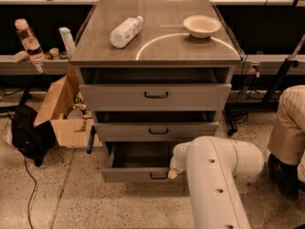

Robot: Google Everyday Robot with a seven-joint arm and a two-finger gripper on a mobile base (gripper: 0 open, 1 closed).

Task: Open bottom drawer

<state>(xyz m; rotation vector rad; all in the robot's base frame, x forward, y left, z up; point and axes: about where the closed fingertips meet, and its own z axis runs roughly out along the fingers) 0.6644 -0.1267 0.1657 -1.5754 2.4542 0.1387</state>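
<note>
The gripper (172, 172) is low down against the front of the bottom drawer (131, 175). It is almost wholly hidden behind the thick white arm (214, 175) that fills the lower right of the camera view. Only a small pale tip shows, so I cannot tell whether it is closed on anything or how wide it stands. The black bar handle (158, 176) lies immediately to the left of that tip, touching it or very nearly so. Its long axis runs level and side to side along the drawer front. The drawer stands part way out of the cabinet, and its grey tray (140, 155) lies open behind and just above the gripper. The tray sits under the middle drawer (124, 131), which is directly above the gripper, with the top drawer (119, 97) higher again. Both upper drawers stick out only a little. As I judge it, the coming move depends on one relation: the handle runs crosswise and the drawer slides straight out toward the camera. The pull should therefore go squarely back along the arm, at right angles to the bar, and any sideways drift could bind the tray. The bottle (126, 31) and bowl (202, 26) rest on the worktop (157, 49), far above the gripper.
</note>
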